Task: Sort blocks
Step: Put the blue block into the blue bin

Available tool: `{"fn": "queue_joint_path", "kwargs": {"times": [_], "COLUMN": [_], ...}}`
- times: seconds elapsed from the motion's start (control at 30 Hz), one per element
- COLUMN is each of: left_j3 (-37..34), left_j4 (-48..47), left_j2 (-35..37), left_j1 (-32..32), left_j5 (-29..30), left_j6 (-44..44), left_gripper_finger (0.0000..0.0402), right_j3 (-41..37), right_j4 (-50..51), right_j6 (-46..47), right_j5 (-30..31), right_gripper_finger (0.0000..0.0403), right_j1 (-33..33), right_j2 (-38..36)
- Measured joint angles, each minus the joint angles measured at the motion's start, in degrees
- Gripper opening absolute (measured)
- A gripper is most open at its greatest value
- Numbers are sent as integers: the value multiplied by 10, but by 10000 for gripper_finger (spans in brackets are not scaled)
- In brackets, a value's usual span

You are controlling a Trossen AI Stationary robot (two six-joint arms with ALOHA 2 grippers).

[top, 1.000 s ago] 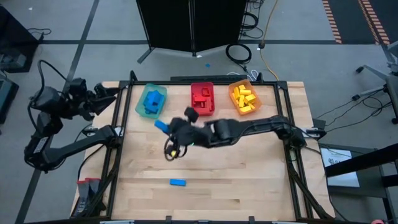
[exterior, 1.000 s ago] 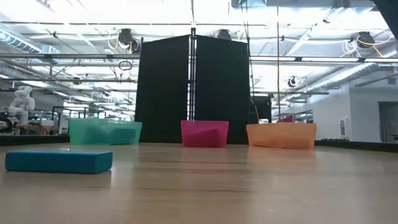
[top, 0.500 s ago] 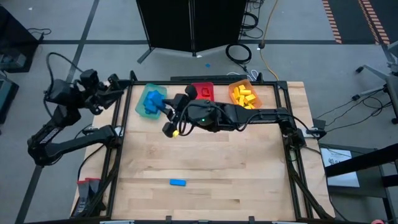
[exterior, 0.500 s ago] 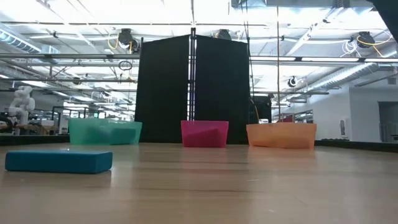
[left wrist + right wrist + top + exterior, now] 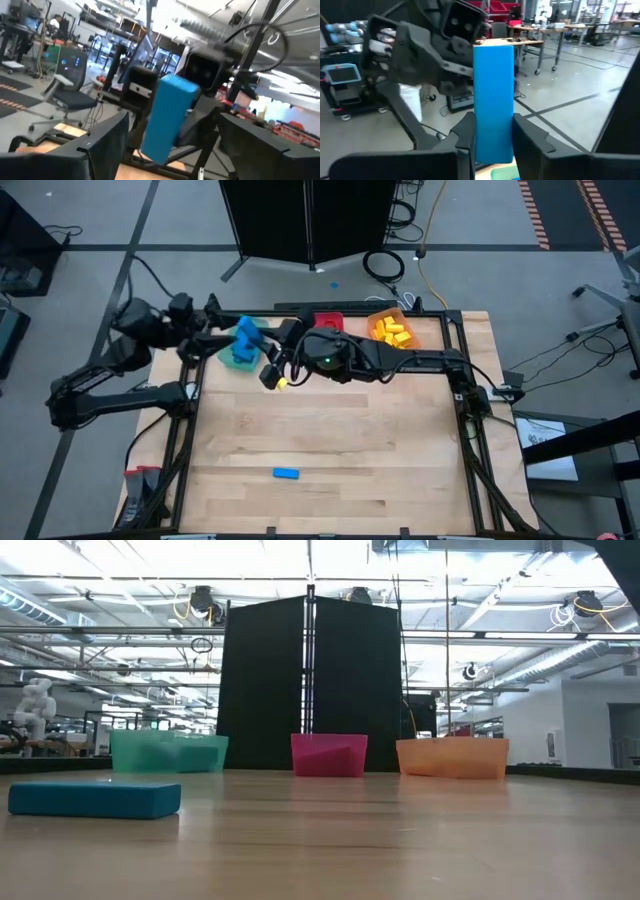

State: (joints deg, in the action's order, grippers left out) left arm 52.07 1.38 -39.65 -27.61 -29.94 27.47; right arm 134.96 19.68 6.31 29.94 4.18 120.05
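Observation:
My right gripper (image 5: 492,131) is shut on a blue block (image 5: 493,95) and holds it in the air over the teal bin (image 5: 238,356) at the table's far left. My left gripper (image 5: 172,122) is open and faces it from the table's left. Its two fingers (image 5: 102,145) stand on either side of the same blue block (image 5: 167,117), apart from it. In the high view the held block (image 5: 247,332) shows between my left gripper (image 5: 218,332) and my right gripper (image 5: 264,350). Another blue block (image 5: 286,474) lies flat on the table near its near edge. My right gripper pinches the blue block's lower end (image 5: 493,147) between its two fingers (image 5: 466,134), one on each long side. The block is lifted clear and sticks out beyond the fingertips, pointing upward.
The red bin (image 5: 325,327) and the orange bin (image 5: 392,335), with yellow blocks in it, stand in a row with the teal bin along the far edge. The low view shows the teal bin (image 5: 165,752), red bin (image 5: 328,755), orange bin (image 5: 452,757) and the lying blue block (image 5: 95,798).
My right gripper has carried the blue block toward the table's far edge, up over the teal bin. My left arm has swung in from beyond the table's left edge toward the block, and its gripper now faces the right one.

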Motion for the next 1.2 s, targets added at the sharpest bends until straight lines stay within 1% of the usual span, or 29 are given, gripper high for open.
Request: {"fn": "queue_joint_path", "kwargs": {"times": [0.1, 0.17, 0.27, 0.4, 0.5, 0.63, 0.87, 1.07, 1.1, 1.2], "left_j3": [0, 0, 0, 0, 0, 0, 0, 0, 0, 0], "left_j4": [10, 23, 65, 104, 115, 116, 114, 121, 125, 138], "left_j2": [-22, -35, -51, -65, -65, -69, -87, -90, -90, -90], "left_j1": [14, 24, 31, 34, 34, 34, 34, 34, 34, 34], "left_j5": [11, 17, 19, 19, 19, 9, -12, 4, 5, 7], "left_j6": [-18, -28, -29, -29, -40, -44, -44, -49, -50, -49], "left_gripper_finger": [311, 311, 311, 310, 300, 270, 196, 128, 121, 120], "right_j3": [0, 0, 0, 0, 0, 0, 0, 1, 1, 1], "right_j4": [-1, -1, -1, 4, 4, 4, 2, 1, 0, -3], "right_j6": [0, 0, -2, -4, -4, -6, -6, -1, 0, -1], "right_j5": [-18, -18, -18, -18, -18, -18, -18, -15, -16, -16], "right_gripper_finger": [76, 76, 76, 76, 76, 76, 76, 76, 76, 76], "right_j1": [-3, -4, -4, -4, -4, -4, -5, -5, -5, -5], "right_j2": [0, 0, 0, 0, 0, 0, 0, 0, 0, 0]}}
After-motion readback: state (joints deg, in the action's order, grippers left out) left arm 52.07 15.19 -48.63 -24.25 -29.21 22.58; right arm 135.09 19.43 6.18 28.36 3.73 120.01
